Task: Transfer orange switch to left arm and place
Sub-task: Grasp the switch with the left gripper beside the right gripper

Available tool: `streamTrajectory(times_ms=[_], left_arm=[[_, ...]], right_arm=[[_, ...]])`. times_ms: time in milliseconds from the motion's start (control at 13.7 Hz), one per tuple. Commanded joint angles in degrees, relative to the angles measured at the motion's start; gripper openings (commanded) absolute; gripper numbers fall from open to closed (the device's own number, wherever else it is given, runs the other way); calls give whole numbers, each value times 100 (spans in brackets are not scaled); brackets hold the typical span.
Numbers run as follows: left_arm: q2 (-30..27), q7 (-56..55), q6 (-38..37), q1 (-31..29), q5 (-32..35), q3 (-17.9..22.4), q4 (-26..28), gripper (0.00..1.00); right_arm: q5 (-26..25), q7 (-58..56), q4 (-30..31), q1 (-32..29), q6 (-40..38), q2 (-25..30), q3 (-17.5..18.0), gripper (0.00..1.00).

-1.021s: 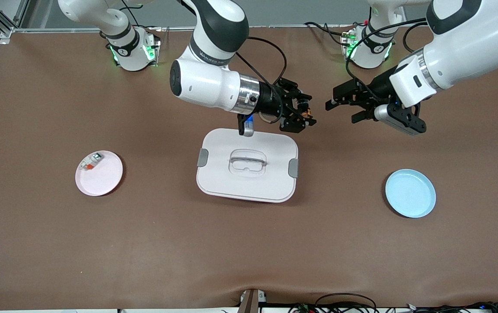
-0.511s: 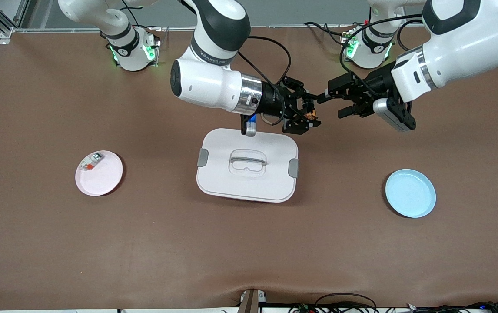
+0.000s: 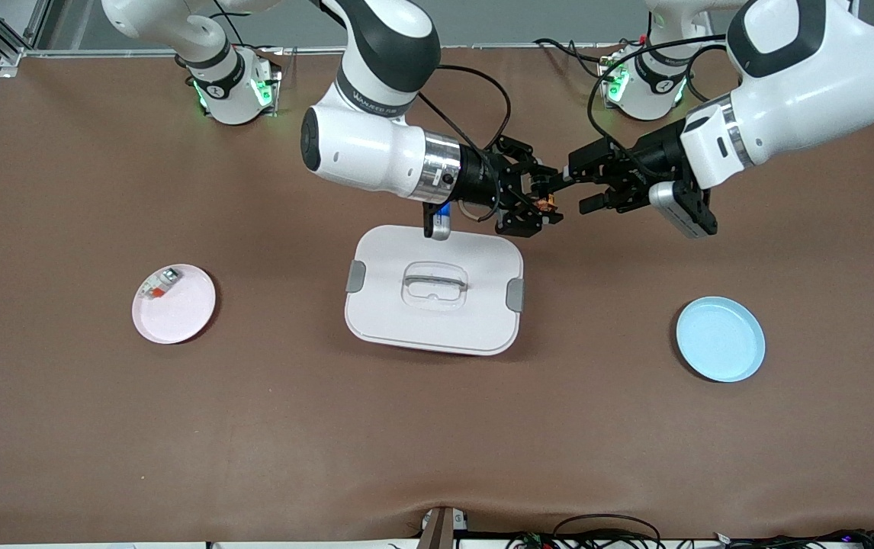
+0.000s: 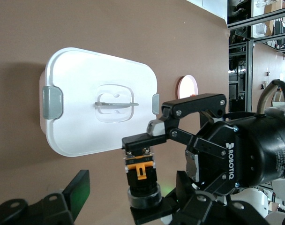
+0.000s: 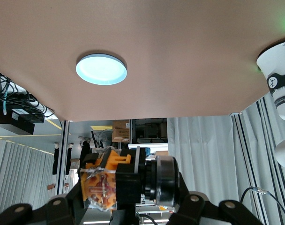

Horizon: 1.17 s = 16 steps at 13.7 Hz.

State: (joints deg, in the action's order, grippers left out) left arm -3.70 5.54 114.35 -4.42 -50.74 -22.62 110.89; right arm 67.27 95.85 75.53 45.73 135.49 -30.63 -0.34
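So the orange switch (image 3: 541,200) is up in the air, pinched tight in the right tool (image 3: 542,200), which sticks out sideways over the bare tabletop (image 3: 437,427) just past the box's (image 3: 434,290) edge on the robots' side, near the corner toward the left arm's end. In the left wrist view the switch (image 4: 141,169) is a little black block with an orange clip on it, clamped between the right tool's (image 4: 141,178) fingers (image 4: 138,139).

The left tool (image 3: 568,192) comes in head-on from the other arm and meets the right one tip to tip. Its fingers are spread apart on either side of the switch, and I honestly can't tell if they're touching it.

Going outward from the two tools: the white box with grey latches sits on the tabletop right by them, nearer the front camera. A blue plate (image 3: 720,338) sits well off toward the left arm's end, and a pink plate (image 3: 174,303) with a small white-and-grey piece (image 3: 160,284) on it sits well off toward the right arm's end.
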Motion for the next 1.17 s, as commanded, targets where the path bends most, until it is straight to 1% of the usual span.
streamTrajectory(times_ms=[0,146,219,292,365,511,584,803,876,1094], left_arm=[[-70,97,201,-15,-138,-102,143,79],[9,97,368,-15,-147,-233,152,72],[27,88,421,-15,-147,-277,161,71],[36,79,430,-15,-147,-295,187,67],[36,71,465,-15,-147,-295,196,65],[79,53,527,-6,-147,-365,231,65],[88,44,588,-15,-147,-409,240,64],[176,18,738,-6,-147,-506,240,54],[194,18,756,-6,-147,-515,240,46],[194,0,764,-15,-147,-533,231,0]], right_arm=[[111,74,-197,94,21,-109,-71,14],[111,66,-197,94,12,-118,-71,14],[111,66,-197,94,12,-109,-71,14],[111,66,-197,85,12,-109,-71,14],[111,66,-197,85,12,-118,-71,14],[111,66,-197,85,12,-118,-71,14],[102,66,-197,85,12,-118,-71,14],[102,66,-197,76,12,-109,-71,14],[85,57,-197,77,3,-109,-71,14],[85,57,-197,68,3,-109,-71,14]])
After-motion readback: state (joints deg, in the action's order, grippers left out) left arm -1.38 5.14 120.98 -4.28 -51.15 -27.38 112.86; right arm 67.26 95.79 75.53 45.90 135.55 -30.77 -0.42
